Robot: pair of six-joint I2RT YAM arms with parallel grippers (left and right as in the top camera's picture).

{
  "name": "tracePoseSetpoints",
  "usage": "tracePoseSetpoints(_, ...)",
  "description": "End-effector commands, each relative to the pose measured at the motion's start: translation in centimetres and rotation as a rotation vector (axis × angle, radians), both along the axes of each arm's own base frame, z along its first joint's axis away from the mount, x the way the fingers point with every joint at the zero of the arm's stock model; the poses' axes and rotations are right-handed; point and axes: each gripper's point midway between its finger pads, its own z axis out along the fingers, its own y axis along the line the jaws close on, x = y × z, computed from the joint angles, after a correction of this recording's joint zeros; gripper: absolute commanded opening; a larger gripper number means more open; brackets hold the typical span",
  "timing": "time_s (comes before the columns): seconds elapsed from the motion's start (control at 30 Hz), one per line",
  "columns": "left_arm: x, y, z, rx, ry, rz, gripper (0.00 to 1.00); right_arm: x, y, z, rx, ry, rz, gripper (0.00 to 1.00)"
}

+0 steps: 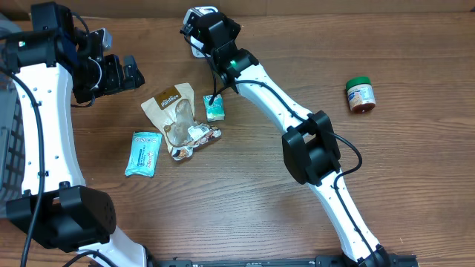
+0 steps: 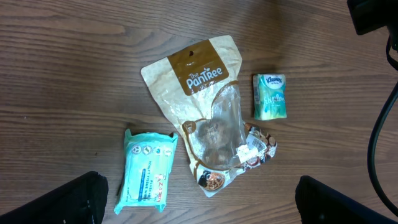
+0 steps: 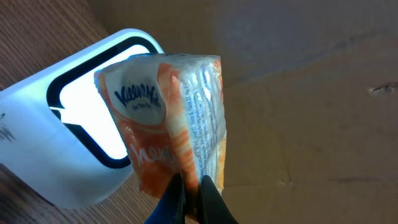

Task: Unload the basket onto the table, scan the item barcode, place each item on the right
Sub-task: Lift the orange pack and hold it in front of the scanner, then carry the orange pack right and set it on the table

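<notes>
An orange Kleenex tissue pack [image 3: 168, 112] is the item, pinched at its lower edge by my shut right gripper [image 3: 191, 186]. It stands upright right in front of the white scanner [image 3: 56, 162], whose lit window faces it. From overhead the right gripper [image 1: 210, 28] is at the table's back edge next to the scanner [image 1: 200, 12], and the wrist hides the pack. My left gripper [image 1: 122, 74] is open at the left, hovering above the table. Its dark fingers [image 2: 74, 202] stand wide apart with nothing between them.
A tan PanTree pouch [image 1: 177, 111], a small green Kleenex pack [image 1: 214, 108] and a teal wipes pack [image 1: 144, 153] lie at centre left. A green-lidded jar [image 1: 361, 95] lies at the right. Cardboard backs the scanner.
</notes>
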Motion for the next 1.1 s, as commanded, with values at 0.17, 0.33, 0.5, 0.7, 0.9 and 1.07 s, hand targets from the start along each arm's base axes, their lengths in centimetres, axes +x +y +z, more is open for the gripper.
tracePoseSetpoints(0.17, -0.2, -0.3, 1.0, 0.012, -0.032, -0.025, 1.00, -2.1, 0.9, 5.3, 0.222, 0.032, -0.026, 0.04)
tracePoseSetpoints(0.33, -0.2, -0.3, 1.0, 0.012, -0.033, -0.025, 0.99, -6.1, 0.0, 11.2, 0.511, 0.149, -0.108, 0.04)
tracePoseSetpoints(0.5, -0.2, -0.3, 1.0, 0.012, -0.032, -0.025, 1.00, -12.6, -2.9, 15.7, 0.781, 0.364, -0.272, 0.04)
tracePoseSetpoints(0.7, -0.2, -0.3, 1.0, 0.012, -0.032, -0.025, 1.00, -19.0, -11.7, 14.4, 0.862, 0.563, -0.710, 0.04)
tracePoseSetpoints(0.9, -0.2, -0.3, 1.0, 0.012, -0.032, -0.025, 0.99, -22.5, -19.7, 9.1, 0.688, 0.721, -1.060, 0.04)
tracePoseSetpoints(1.07, -0.2, -0.3, 1.0, 0.012, -0.032, -0.025, 1.00, -23.2, -23.3, 3.7, 0.597, 0.794, -1.204, 0.04)
